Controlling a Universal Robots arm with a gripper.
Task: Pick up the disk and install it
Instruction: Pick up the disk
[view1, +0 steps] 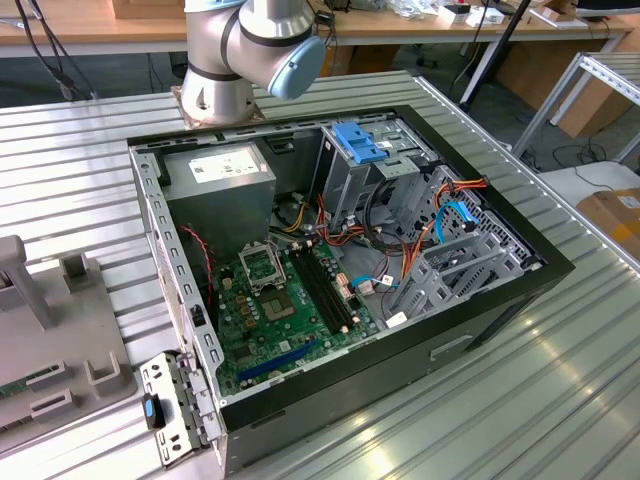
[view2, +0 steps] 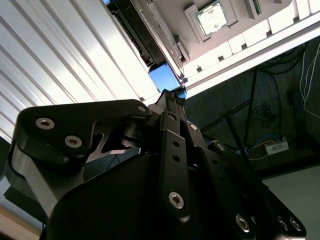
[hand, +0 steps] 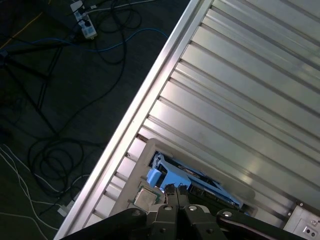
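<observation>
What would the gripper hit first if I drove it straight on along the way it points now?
Most likely the disk. In the first wrist view its blue carrier rail lies in a grey tray directly ahead of the gripper. Whether there is any gap between them is unclear.

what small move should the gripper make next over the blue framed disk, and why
Probably a short, slow move straight down toward the disk. In the first wrist view the gripper hangs right over the disk's blue carrier rail, which lies in a grey tray near the edge of the ribbed table. Whether they already touch is not clear, so go gently.
</observation>
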